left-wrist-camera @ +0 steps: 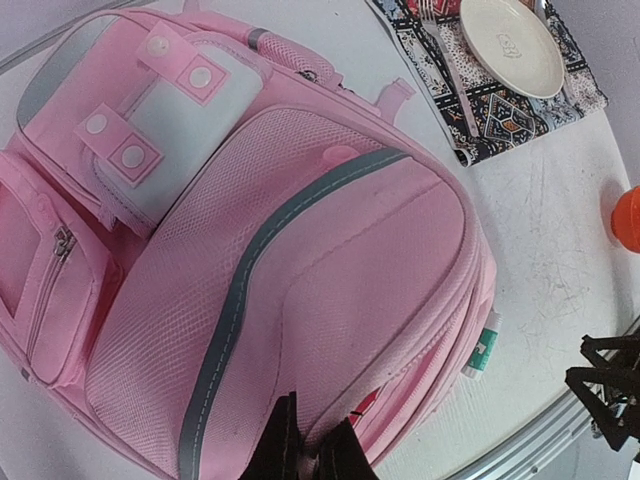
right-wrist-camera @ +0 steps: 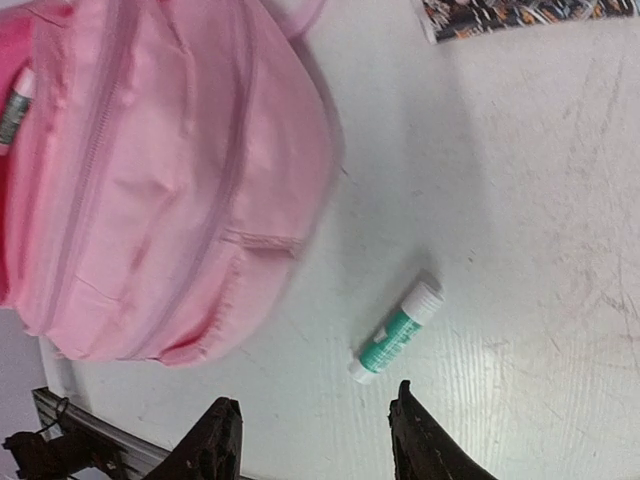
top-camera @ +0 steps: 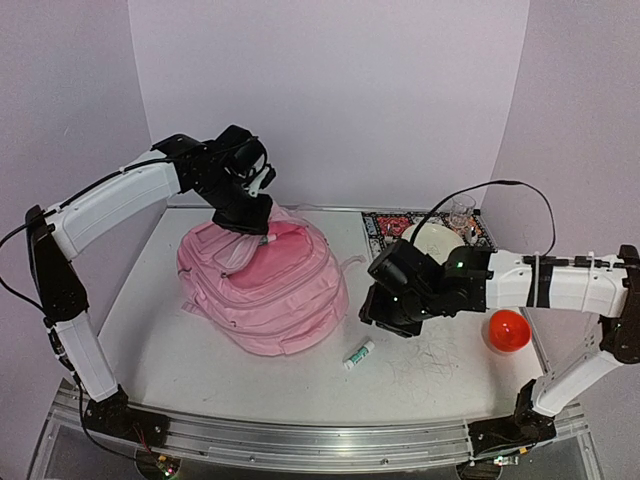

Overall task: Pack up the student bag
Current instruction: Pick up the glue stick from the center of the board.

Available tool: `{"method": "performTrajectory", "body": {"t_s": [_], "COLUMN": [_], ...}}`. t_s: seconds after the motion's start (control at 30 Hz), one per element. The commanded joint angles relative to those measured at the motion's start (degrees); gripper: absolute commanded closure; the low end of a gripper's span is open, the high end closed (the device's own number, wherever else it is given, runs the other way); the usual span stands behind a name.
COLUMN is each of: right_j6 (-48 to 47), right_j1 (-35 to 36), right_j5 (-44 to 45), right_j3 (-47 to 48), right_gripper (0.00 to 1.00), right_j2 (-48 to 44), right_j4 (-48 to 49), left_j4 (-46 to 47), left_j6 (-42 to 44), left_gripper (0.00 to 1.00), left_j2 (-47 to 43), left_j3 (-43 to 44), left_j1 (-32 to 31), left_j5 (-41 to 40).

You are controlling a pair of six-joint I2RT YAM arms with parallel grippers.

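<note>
One small, smooth plastic glue stick point(right-wrist-camera: 395, 332), white and green, lies on the white table point(top-camera: 150, 340) just ahead of the right gripper point(right-wrist-camera: 315, 435), whose black fingers stand apart above it. Its long axis runs diagonally to the gap between them, and the right arm is nearer. The student bag point(top-camera: 262, 290), a large soft pink fabric backpack, lies near the stick, to its left; the left gripper point(left-wrist-camera: 310, 440) is closed, pinching its top fabric

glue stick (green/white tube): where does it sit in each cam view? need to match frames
Top external: glue stick low centre, right of the pink backpack.
Left wrist: stick lower right, partly behind the backpack's edge.
Right wrist: stick low centre, right of the backpack.
Shared landmark: the pink backpack.
</note>
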Motion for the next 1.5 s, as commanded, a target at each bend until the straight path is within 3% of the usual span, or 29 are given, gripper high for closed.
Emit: {"method": "performTrajectory", "body": {"t_s": [0.0,0.4,0.93,1.03,1.13,1.23,1.47], "right_j6": [5.97,9.63,13.09,12.94,12.06,11.86,9.92], "right_j1": [0.53,0.56,0.49,0.45,0.44,0.49,0.49], "right_j5": [1.3,-3.43,-3.02,-2.98,-2.7,-1.74,0.76], "right_j3": [-2.58,0.63,1.35,1.53,1.66,1.08,1.7], "right_gripper": [0.46,0.45,0.58,0.63,0.75,0.98,1.0], "right_j2": [2.71,16.13,22.99,23.79,23.36,21.15,13.18], "right_j4": [-6.36,0.79,2.05,2.12,2.12,2.12,3.86], "left_j4": [6.56,7.0,7.17,7.17,7.16,7.22,7.16], "left_j6": [1.09,1.36,1.52,1.43,1.31,1.23,1.06], "left_gripper": [1.0,1.0,1.0,1.0,1.0,1.0,1.0], "left_j2": [-0.2,-0.82,-1.45,-1.43,-1.78,-2.14,-2.24], "left_j3": [2.09,0.59,-0.42,-0.47,-0.65,-0.76,-0.6], "left_j1": [1.17,1.37,1.62,1.63,1.59,1.63,1.89], "left_j5": [-1.28,-0.4,0.38,0.65,0.66,0.58,0.84]}}
